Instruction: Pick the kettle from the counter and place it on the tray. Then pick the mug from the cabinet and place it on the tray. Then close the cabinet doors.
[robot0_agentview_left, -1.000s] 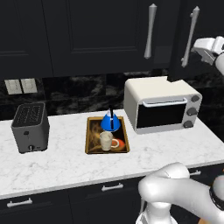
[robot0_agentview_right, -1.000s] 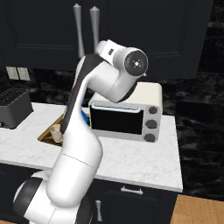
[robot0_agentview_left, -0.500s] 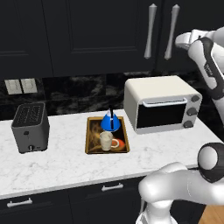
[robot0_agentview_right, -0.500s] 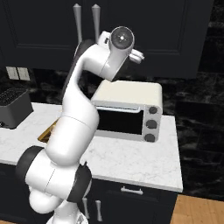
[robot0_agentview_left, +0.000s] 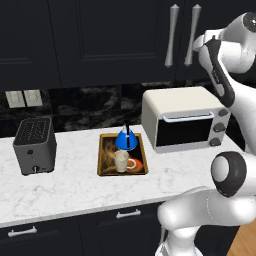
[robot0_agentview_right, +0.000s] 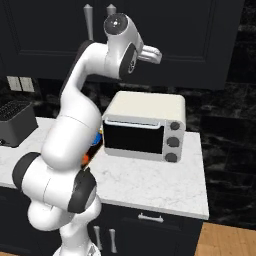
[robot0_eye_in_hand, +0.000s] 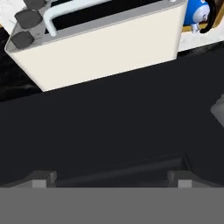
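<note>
Tray count: one kettle (robot0_agentview_left: 125, 139), one mug (robot0_agentview_left: 120, 160).
Both sit on the tray (robot0_agentview_left: 103, 159), tabletop (robot0_agentview_left: 75, 180) centre, kettle at 12 o'clock of mug. We count two cabinet doors (robot0_agentview_left: 112, 40) shut; tool (robot0_eye_in_hand: 111, 177) fingers apart, empty.

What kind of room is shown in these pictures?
A kitchen, rendered rather than real. A toaster and a cream toaster oven stand on a marble counter, with black cabinet doors above and a kettle on a tray.
</note>
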